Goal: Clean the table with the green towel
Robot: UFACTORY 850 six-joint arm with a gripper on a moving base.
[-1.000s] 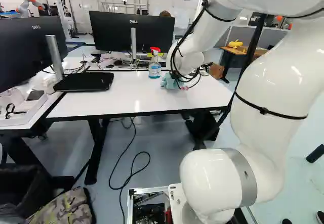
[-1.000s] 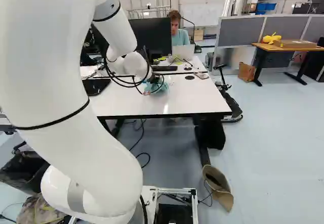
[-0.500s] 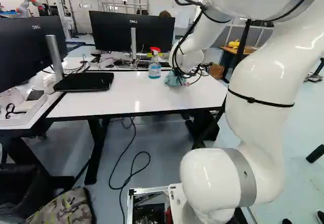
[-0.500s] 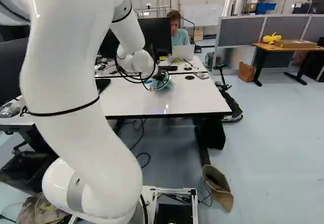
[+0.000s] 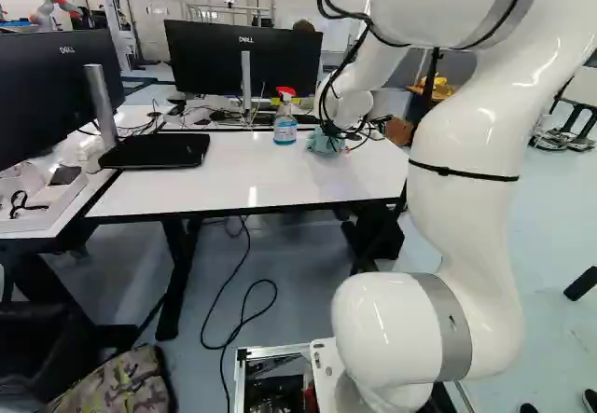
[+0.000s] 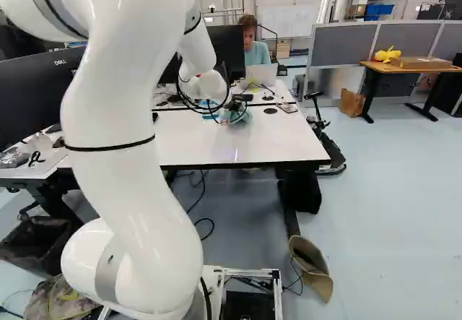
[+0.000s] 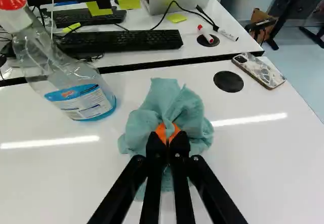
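Beyond the arm's end, my gripper [image 6: 234,105] is partly hidden by cables in the right base view, low over the white table [image 5: 233,175]. The wrist view shows the gripper [image 7: 168,133] with its orange-padded fingers closed together on the middle of the bunched blue-green towel [image 7: 164,102]. Folds of cloth spread around the fingertips and rest on the table top. A clear spray bottle [image 7: 76,77] with a red head stands upright beside the towel, not touching it.
Behind the towel are a keyboard [image 7: 121,41], a round black table insert [image 7: 228,81] and a phone [image 7: 258,71] near the table's side edge. A monitor on a grey stand [image 5: 154,151] is left of the bottle. A person sits across the table.
The arm has shifted, carrying the towel a little away from the base and to the right across the table. The gripper stays closed on it. Base and bottle have not moved.
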